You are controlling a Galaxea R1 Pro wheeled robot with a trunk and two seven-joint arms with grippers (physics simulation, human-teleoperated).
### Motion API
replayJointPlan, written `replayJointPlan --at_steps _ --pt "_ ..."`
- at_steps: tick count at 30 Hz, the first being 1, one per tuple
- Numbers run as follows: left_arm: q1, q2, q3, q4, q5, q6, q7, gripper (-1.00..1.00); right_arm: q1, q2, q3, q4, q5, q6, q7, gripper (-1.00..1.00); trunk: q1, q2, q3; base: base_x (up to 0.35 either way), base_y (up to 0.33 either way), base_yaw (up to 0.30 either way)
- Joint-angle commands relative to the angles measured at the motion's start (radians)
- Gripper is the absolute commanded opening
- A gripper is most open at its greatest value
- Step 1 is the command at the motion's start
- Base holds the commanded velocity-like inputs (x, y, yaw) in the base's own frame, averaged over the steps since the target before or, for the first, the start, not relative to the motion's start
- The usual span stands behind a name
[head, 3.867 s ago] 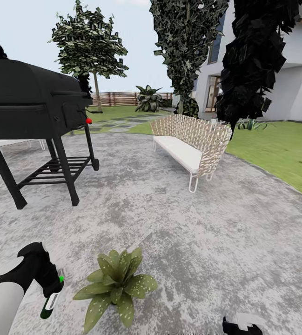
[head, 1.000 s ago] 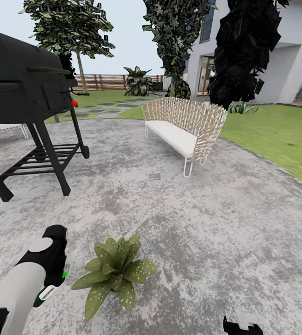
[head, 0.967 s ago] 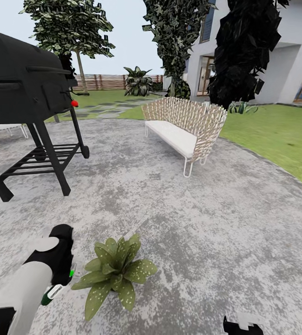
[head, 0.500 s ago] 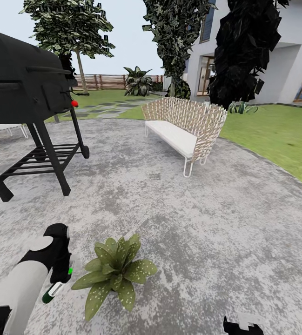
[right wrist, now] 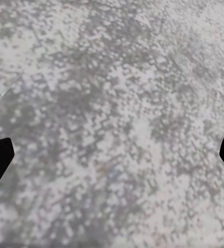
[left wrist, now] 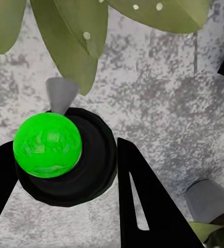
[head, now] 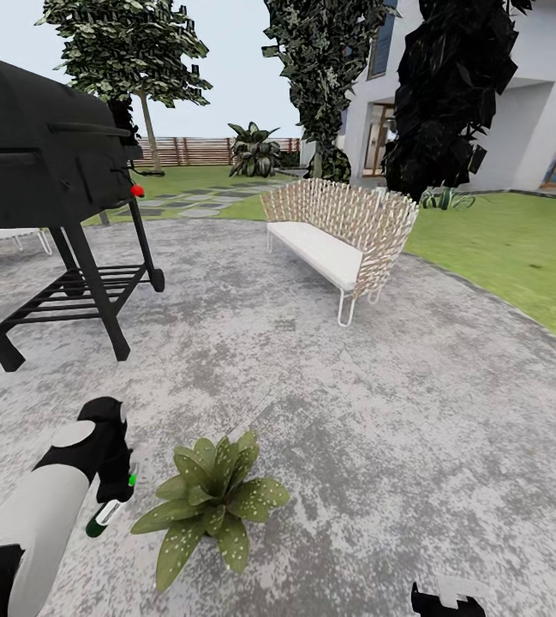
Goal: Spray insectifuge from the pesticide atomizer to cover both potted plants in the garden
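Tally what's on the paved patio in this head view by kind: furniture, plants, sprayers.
Grill: 1
Sofa: 2
Potted plant: 1
Atomizer, held by left gripper: 1
Total: 5

Near and left of centre on the patio (head: 449, 411): one potted plant (head: 212, 504). Just left of it, the left gripper (head: 116, 495) closed around the pesticide atomizer (head: 108, 515), held above the paving. Far left: a grill (head: 42, 163). Beyond centre: a bench (head: 339, 236). Lawn (head: 517, 257) to the right, fence (head: 194, 151) farthest back, house (head: 517, 111) far right.
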Motion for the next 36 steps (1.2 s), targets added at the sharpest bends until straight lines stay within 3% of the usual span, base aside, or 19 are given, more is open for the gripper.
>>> replayJointPlan --at_steps 1,20,24,26,29,33,36 --pt "0.0 -0.001 0.002 0.0 -0.006 0.01 -0.003 -1.0 -0.001 0.0 -0.008 0.001 0.011 -0.003 -0.003 1.0 0.0 0.0 -0.001 0.0 0.0 0.0" --pt "0.0 -0.01 0.001 0.004 -0.006 0.006 -0.003 -1.0 -0.001 0.0 -0.008 0.001 0.012 -0.004 -0.003 1.0 0.0 0.0 -0.001 0.093 0.031 0.0" --pt "0.057 -0.003 0.008 0.025 0.0 -0.166 0.034 -1.0 -0.001 0.0 -0.008 0.001 0.012 -0.003 -0.003 1.0 0.0 0.0 -0.001 0.006 0.0 0.0" --pt "0.067 0.002 0.008 0.039 0.025 -0.206 0.072 -1.0 -0.001 0.0 -0.008 0.001 0.012 -0.003 -0.003 1.0 0.0 0.0 -0.001 0.001 0.0 0.0" --pt "0.069 0.006 0.007 0.047 0.045 -0.219 0.08 -1.0 -0.001 0.0 -0.008 0.001 0.012 -0.002 -0.003 1.0 0.0 0.0 -0.001 0.0 0.0 0.0" --pt "0.061 -0.007 -0.002 0.048 0.04 -0.22 0.054 -1.0 -0.001 0.0 -0.008 0.001 0.012 -0.002 -0.003 1.0 0.0 0.0 -0.001 0.0 0.0 0.0" --pt "0.052 -0.019 -0.006 0.024 0.032 -0.212 -0.035 -1.0 -0.001 0.0 -0.008 0.001 0.012 -0.002 -0.003 1.0 0.0 0.0 -0.001 0.0 0.0 0.0"
